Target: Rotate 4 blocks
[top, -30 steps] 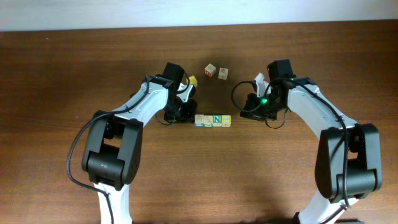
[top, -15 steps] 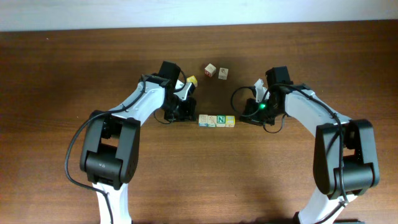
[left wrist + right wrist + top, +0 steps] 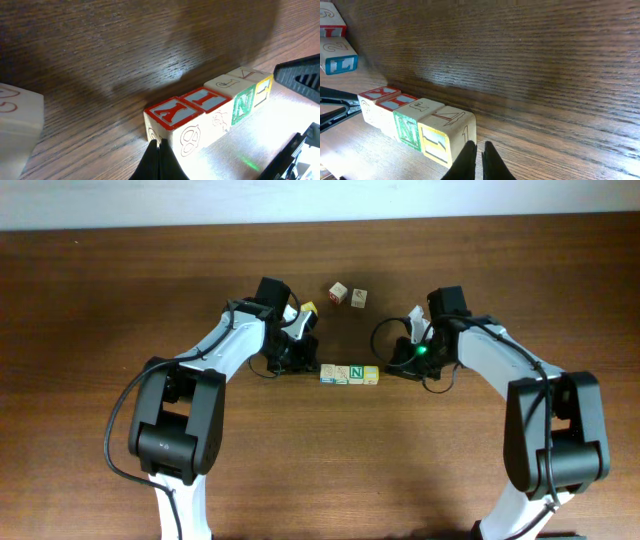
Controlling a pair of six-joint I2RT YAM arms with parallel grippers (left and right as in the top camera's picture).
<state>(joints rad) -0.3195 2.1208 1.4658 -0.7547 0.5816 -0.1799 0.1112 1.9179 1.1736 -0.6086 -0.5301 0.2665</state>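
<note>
Right now the four blocks [image 3: 349, 374] lie in one straight row on the table [image 3: 120, 300], touching side by side, between the two arms; counted from the left arm's end, they are a red-topped block [image 3: 172, 112], a second red-topped one, the green N block [image 3: 239, 102] and the yellow-faced block [image 3: 445, 135]. The left claw [image 3: 159, 157] has its fingers pressed together with nothing between them; its tip sits at the bottom corner of the red-topped block at that end, and in the wrist view it seems to touch it. The right claw [image 3: 479, 155] is at the opposite end, fingers drawn together and empty, just beside the lower corner of the yellow-faced block; whether it touches I cannot tell. From above, both claws point inward along the row; two other cubes [image 3: 349, 296] stand close together farther back on the table, well apart from the row.
</note>
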